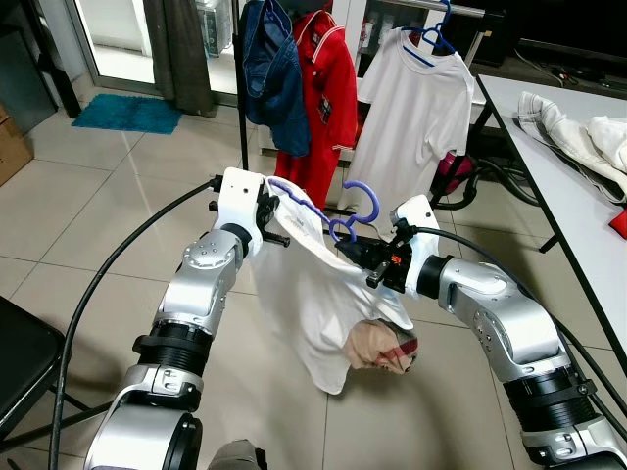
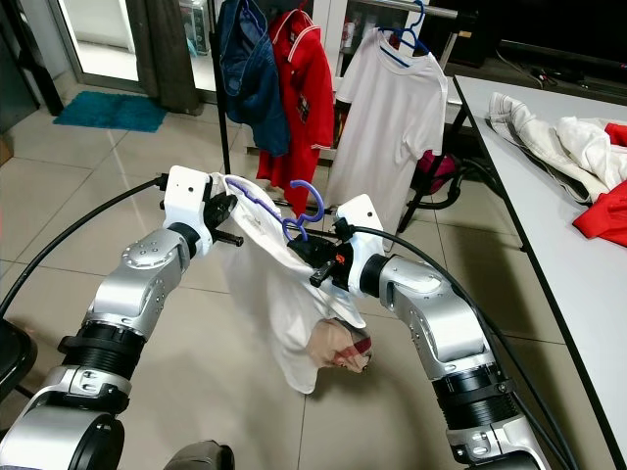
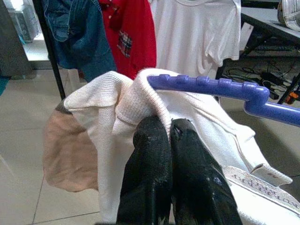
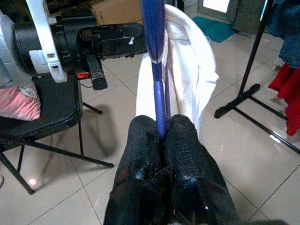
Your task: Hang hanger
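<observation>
Between my two grippers I hold a purple hanger carrying a white shirt with a tan sleeve, at chest height above the tiled floor. My left gripper is shut on the shirt's shoulder fabric at the hanger's left end. My right gripper is shut on the hanger bar, just below its hook. The clothes rack stands farther ahead. On it hang a denim garment, a red shirt and a white T-shirt on a blue hanger.
A grey table with crumpled clothes runs along the right side. A black chair stands at my lower left. Cables lie under the table near the rack's foot. A blue mat lies far left by a doorway.
</observation>
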{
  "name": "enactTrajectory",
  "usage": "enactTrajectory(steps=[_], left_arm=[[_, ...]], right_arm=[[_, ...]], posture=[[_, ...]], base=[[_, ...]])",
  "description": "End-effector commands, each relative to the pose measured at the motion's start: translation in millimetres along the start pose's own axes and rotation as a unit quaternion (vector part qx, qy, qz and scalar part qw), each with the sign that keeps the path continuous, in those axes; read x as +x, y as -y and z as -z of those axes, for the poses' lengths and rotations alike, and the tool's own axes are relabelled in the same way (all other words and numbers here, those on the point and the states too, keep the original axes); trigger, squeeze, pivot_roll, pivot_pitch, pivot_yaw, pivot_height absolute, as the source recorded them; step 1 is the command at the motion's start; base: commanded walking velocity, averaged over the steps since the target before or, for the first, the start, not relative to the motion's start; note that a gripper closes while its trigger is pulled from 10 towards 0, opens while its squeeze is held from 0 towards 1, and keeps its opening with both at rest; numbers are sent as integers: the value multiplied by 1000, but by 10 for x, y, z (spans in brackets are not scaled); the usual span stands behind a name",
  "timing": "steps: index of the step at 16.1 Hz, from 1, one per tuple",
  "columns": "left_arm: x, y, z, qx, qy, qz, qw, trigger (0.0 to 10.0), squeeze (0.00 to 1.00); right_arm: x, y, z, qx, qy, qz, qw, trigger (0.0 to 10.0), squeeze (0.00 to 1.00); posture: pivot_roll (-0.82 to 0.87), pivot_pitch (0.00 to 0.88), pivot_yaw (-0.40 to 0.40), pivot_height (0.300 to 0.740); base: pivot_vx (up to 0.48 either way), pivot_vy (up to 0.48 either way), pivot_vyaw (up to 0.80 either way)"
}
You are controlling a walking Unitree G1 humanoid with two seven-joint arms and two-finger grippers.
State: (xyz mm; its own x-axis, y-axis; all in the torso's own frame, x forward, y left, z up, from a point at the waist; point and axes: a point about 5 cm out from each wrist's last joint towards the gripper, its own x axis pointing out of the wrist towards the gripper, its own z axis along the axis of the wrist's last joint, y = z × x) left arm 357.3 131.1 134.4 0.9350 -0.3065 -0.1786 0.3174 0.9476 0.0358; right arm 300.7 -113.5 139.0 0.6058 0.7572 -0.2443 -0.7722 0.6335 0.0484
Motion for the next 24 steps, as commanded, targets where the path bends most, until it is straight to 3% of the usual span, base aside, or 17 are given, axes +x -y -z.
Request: enactTrajectory(steps=[1,6,11,13,15,17,20,24], left_arm=[[20,-3,-95,3,16,5,1000,0,0],[0,20,-347,28,65,35,997,0,0],[3,19,-296,62,41,41,996,0,0],[-6,103,-145,79,-2,79,994,0,0],[-1,123,-87,84,-11,82,993,0,0],[9,95,-84,85,-12,75,993,0,0],[1,147,-82,100,-14,113,988,0,0],[2,189,-207,110,22,124,986,0,0]], right_arm=[[-41,15,-35,-6,4,5,1000,10000,0],[-41,138,156,-7,-66,56,996,10000,0],[-37,135,166,-7,-72,55,996,10000,0],[-21,104,98,-6,-55,44,998,10000,0],[-9,67,59,-9,-46,28,998,10000,0],[-6,-15,68,-17,-51,0,999,10000,0],[-9,-101,130,-19,-63,-28,997,10000,0],[-6,-97,165,-21,-72,-19,997,10000,0]], posture=[[20,0,-80,740],[21,0,-79,740],[21,0,-79,740],[23,0,-79,740],[23,0,-79,740],[24,0,-81,740],[24,0,-78,740],[25,0,-75,740]], base=[[0,0,0],[0,0,0],[0,0,0],[0,0,0],[0,0,0],[0,0,0],[0,0,0],[0,0,0]])
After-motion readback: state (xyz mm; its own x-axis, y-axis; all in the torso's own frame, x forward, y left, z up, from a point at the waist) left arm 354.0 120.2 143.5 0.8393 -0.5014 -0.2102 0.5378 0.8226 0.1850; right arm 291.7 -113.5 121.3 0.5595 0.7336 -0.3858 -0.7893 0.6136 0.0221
